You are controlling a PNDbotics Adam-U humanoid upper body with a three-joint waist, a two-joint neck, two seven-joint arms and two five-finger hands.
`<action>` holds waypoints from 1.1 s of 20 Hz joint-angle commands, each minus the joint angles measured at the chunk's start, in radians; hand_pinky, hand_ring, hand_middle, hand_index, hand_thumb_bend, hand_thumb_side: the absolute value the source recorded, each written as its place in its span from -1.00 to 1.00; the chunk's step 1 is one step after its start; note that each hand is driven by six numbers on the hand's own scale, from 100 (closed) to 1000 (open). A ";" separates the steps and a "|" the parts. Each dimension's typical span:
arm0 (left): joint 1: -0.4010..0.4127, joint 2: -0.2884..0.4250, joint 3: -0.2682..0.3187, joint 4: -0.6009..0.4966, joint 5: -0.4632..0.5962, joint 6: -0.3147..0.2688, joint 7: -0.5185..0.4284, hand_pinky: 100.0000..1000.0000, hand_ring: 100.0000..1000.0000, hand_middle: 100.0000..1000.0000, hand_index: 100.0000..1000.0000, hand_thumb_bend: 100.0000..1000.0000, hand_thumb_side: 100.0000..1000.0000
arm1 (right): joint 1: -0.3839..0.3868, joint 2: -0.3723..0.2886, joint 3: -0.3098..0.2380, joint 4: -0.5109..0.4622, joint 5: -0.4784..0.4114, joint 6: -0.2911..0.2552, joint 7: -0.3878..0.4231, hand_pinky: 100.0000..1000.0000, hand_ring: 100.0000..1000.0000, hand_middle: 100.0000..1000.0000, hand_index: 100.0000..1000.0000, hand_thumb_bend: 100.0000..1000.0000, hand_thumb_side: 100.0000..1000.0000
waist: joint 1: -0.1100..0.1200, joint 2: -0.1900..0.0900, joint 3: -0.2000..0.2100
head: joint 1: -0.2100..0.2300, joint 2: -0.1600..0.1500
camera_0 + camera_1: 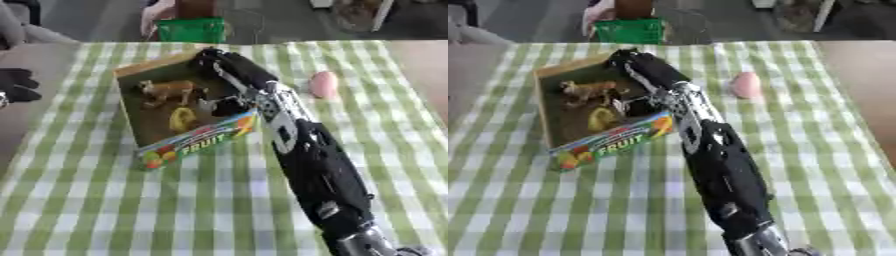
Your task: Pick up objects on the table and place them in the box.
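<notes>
Left eye view: right hand (226,106) over the open fruit box (136,127), finger state indiscernible; left hand (16,86) rests curled, empty, at tabletop's left edge.
Right eye view: pink object (746,84) lies right of the forearm, nearer the right arm.

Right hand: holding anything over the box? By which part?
Cannot tell. The right hand is down inside the box, dark against the contents; no held thing or fingers can be made out.

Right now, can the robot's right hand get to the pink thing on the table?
Probably yes. The pink object lies alone on the checked tablecloth, to the right of the box, with nothing around it. The right hand is over the box, so it would only need to swing sideways.
</notes>
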 commanded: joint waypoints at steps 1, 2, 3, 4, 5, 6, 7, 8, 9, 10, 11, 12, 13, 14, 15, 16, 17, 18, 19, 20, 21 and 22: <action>-0.004 0.016 0.011 -0.011 0.001 -0.002 -0.002 0.49 0.23 0.21 0.52 -1.00 0.61 | -0.037 -0.036 -0.036 -0.047 -0.017 0.049 -0.018 0.30 0.46 0.55 0.66 -1.00 -0.80 | 0.007 -0.019 -0.003 | 0.000 -0.008; -0.004 0.016 0.010 -0.011 0.001 -0.002 -0.003 0.49 0.23 0.21 0.52 -1.00 0.61 | -0.043 -0.045 -0.050 -0.051 -0.018 0.067 -0.021 0.29 0.46 0.55 0.66 -1.00 -0.80 | 0.007 -0.020 -0.004 | 0.000 -0.007; -0.003 0.016 0.010 -0.010 0.001 -0.002 -0.004 0.49 0.23 0.21 0.52 -1.00 0.60 | -0.048 -0.054 -0.064 -0.054 -0.017 0.086 -0.025 0.29 0.46 0.55 0.66 -1.00 -0.81 | 0.007 -0.021 -0.005 | -0.001 -0.007; -0.003 0.016 0.010 -0.010 0.001 -0.002 -0.004 0.49 0.23 0.21 0.52 -1.00 0.60 | -0.053 -0.062 -0.078 -0.056 -0.014 0.104 -0.029 0.29 0.46 0.55 0.66 -1.00 -0.81 | 0.007 -0.022 -0.006 | -0.001 -0.007; -0.002 0.016 0.010 -0.009 0.001 -0.002 -0.005 0.49 0.23 0.21 0.52 -1.00 0.60 | -0.056 -0.071 -0.093 -0.058 -0.010 0.123 -0.033 0.29 0.46 0.55 0.66 -1.00 -0.82 | 0.008 -0.023 -0.008 | -0.001 -0.006; -0.002 0.016 0.010 -0.009 0.001 -0.003 -0.005 0.49 0.23 0.21 0.52 -1.00 0.60 | -0.059 -0.078 -0.109 -0.060 -0.006 0.145 -0.037 0.29 0.46 0.55 0.66 -1.00 -0.83 | 0.008 -0.023 -0.009 | -0.001 -0.006; -0.001 0.016 0.010 -0.009 0.000 -0.003 -0.005 0.49 0.23 0.21 0.52 -1.00 0.60 | -0.061 -0.084 -0.123 -0.063 -0.002 0.164 -0.041 0.29 0.46 0.55 0.66 -1.00 -0.84 | 0.009 -0.023 -0.010 | -0.001 -0.006; -0.001 0.016 0.011 -0.009 0.000 -0.003 -0.005 0.49 0.23 0.21 0.52 -1.00 0.60 | -0.062 -0.090 -0.138 -0.066 0.003 0.185 -0.045 0.28 0.45 0.55 0.66 -1.00 -0.84 | 0.009 -0.023 -0.011 | -0.001 -0.007; 0.000 0.016 0.011 -0.009 0.000 -0.003 -0.005 0.49 0.23 0.21 0.52 -1.00 0.60 | -0.062 -0.095 -0.156 -0.070 0.007 0.209 -0.050 0.28 0.45 0.55 0.66 -1.00 -0.85 | 0.010 -0.023 -0.012 | -0.001 -0.007; 0.001 0.015 0.011 -0.009 0.000 -0.004 -0.005 0.49 0.23 0.21 0.52 -1.00 0.60 | -0.061 -0.100 -0.171 -0.074 0.012 0.231 -0.053 0.28 0.45 0.55 0.66 -1.00 -0.85 | 0.010 -0.024 -0.012 | -0.001 -0.007; 0.001 0.015 0.012 -0.010 0.000 -0.004 -0.004 0.49 0.23 0.21 0.52 -1.00 0.60 | -0.060 -0.104 -0.183 -0.076 0.016 0.251 -0.055 0.28 0.45 0.54 0.66 -1.00 -0.85 | 0.011 -0.024 -0.013 | -0.001 -0.008; 0.001 0.015 0.012 -0.010 0.000 -0.004 -0.004 0.49 0.23 0.21 0.52 -1.00 0.60 | -0.058 -0.109 -0.196 -0.078 0.021 0.271 -0.057 0.28 0.45 0.54 0.66 -1.00 -0.85 | 0.011 -0.024 -0.013 | -0.001 -0.007; 0.002 0.015 0.013 -0.011 0.001 -0.004 -0.003 0.49 0.23 0.21 0.52 -1.00 0.60 | -0.056 -0.113 -0.208 -0.079 0.025 0.289 -0.058 0.27 0.45 0.54 0.66 -1.00 -0.84 | 0.012 -0.024 -0.013 | -0.001 -0.007; 0.003 0.015 0.013 -0.011 0.001 -0.004 -0.003 0.49 0.23 0.21 0.52 -1.00 0.60 | -0.053 -0.118 -0.220 -0.079 0.029 0.306 -0.060 0.27 0.45 0.54 0.66 -1.00 -0.84 | 0.012 -0.024 -0.014 | -0.001 -0.008; 0.003 0.015 0.013 -0.011 0.001 -0.004 -0.002 0.49 0.23 0.21 0.52 -1.00 0.60 | -0.050 -0.121 -0.228 -0.077 0.033 0.320 -0.060 0.27 0.45 0.54 0.66 -1.00 -0.83 | 0.012 -0.024 -0.015 | -0.001 -0.008; 0.004 0.015 0.014 -0.012 0.001 -0.005 -0.002 0.50 0.23 0.21 0.52 -1.00 0.60 | -0.047 -0.125 -0.237 -0.074 0.038 0.333 -0.060 0.27 0.45 0.54 0.66 -1.00 -0.82 | 0.013 -0.025 -0.016 | -0.002 -0.008; 0.005 0.015 0.014 -0.012 0.001 -0.005 -0.002 0.50 0.23 0.21 0.52 -1.00 0.60 | -0.044 -0.128 -0.243 -0.071 0.042 0.343 -0.060 0.27 0.45 0.54 0.66 -1.00 -0.81 | 0.013 -0.025 -0.016 | -0.003 -0.008; 0.005 0.014 0.015 -0.012 0.001 -0.005 -0.002 0.50 0.23 0.21 0.52 -1.00 0.60 | -0.041 -0.131 -0.249 -0.066 0.047 0.353 -0.058 0.27 0.45 0.54 0.66 -1.00 -0.80 | 0.013 -0.025 -0.017 | -0.004 -0.007; 0.005 0.014 0.015 -0.012 0.001 -0.005 -0.002 0.50 0.23 0.21 0.52 -1.00 0.60 | -0.038 -0.134 -0.255 -0.061 0.053 0.362 -0.056 0.27 0.45 0.54 0.66 -1.00 -0.79 | 0.013 -0.025 -0.018 | -0.003 -0.007; 0.006 0.014 0.015 -0.012 0.001 -0.005 -0.002 0.50 0.23 0.21 0.52 -1.00 0.60 | -0.035 -0.135 -0.261 -0.056 0.059 0.371 -0.055 0.27 0.45 0.54 0.66 -1.00 -0.78 | 0.013 -0.025 -0.019 | -0.003 -0.007; 0.006 0.014 0.015 -0.012 0.002 -0.005 -0.002 0.50 0.23 0.21 0.52 -1.00 0.60 | -0.033 -0.136 -0.266 -0.052 0.066 0.379 -0.055 0.27 0.45 0.54 0.66 -1.00 -0.77 | 0.013 -0.025 -0.019 | -0.003 -0.008; 0.006 0.013 0.015 -0.013 0.002 -0.005 -0.002 0.50 0.23 0.21 0.52 -1.00 0.60 | -0.030 -0.138 -0.272 -0.048 0.073 0.388 -0.055 0.27 0.45 0.54 0.66 -1.00 -0.76 | 0.014 -0.025 -0.019 | -0.002 -0.009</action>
